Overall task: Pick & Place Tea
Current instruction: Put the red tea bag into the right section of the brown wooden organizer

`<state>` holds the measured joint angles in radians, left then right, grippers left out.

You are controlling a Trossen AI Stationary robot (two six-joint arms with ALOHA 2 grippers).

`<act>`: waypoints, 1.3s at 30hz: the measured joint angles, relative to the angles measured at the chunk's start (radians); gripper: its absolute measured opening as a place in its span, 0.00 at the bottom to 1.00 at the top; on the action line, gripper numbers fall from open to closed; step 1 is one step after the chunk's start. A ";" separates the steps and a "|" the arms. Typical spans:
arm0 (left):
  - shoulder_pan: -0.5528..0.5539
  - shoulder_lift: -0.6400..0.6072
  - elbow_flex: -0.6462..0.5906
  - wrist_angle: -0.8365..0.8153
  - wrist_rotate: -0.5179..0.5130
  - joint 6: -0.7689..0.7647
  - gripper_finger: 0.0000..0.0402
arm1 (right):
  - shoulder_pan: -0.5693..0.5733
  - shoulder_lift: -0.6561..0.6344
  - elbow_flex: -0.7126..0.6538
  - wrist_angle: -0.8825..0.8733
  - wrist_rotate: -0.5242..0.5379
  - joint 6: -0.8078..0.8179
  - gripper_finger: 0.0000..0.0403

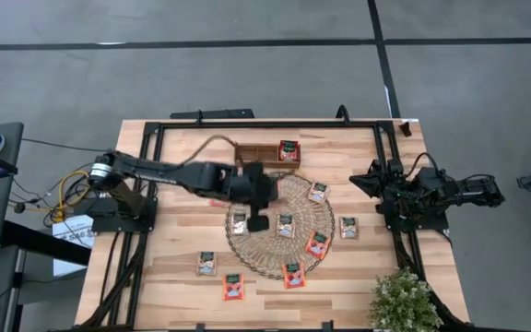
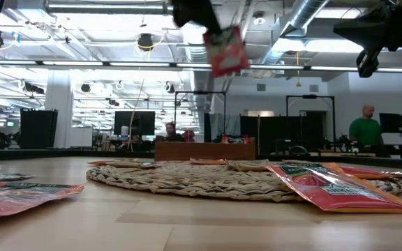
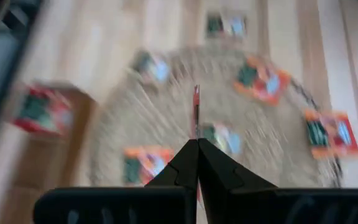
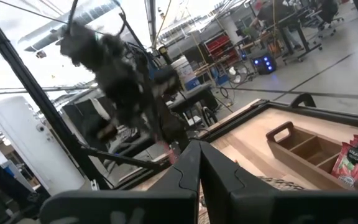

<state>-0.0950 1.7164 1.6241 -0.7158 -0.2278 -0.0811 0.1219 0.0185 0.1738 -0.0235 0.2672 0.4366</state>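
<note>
Nearest packet: one red-orange tea packet (image 2: 330, 187) lay flat at the woven mat's edge, closest to the low camera.
Held packet: a red tea packet (image 2: 225, 50) hung in the air above the woven mat (image 1: 279, 226), pinched edge-on.
Left gripper (image 1: 257, 219): closed tight on the held packet, over the mat's left part.
Other tea: several packets lay on the mat, more on bare wood around it, at least two in the wooden tray (image 1: 267, 152) just behind the mat.
Right gripper (image 1: 362, 182): fingers pressed together, holding nothing, well right of the mat.
Surface: pale wooden table (image 1: 178, 249) with a dark frame; a small green plant (image 1: 402, 302) stood at the corner right of the mat.
Room: open workshop beyond the mat, with ceiling pipes, monitors, and a person in green (image 2: 365, 130).
</note>
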 joint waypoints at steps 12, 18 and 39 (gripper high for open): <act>0.211 0.010 0.141 0.043 0.009 0.189 0.00 | 0.000 0.000 0.000 0.000 0.000 0.000 0.00; 0.295 0.084 0.141 0.096 0.089 0.260 0.00 | 0.000 0.000 0.000 -0.003 0.000 0.000 0.00; 0.502 0.558 0.634 -0.275 0.287 0.443 0.00 | 0.000 0.000 0.000 -0.029 -0.003 0.000 0.00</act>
<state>0.4073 2.2749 2.2581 -0.9910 0.0593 0.3617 0.1219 0.0185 0.1734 -0.0528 0.2645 0.4370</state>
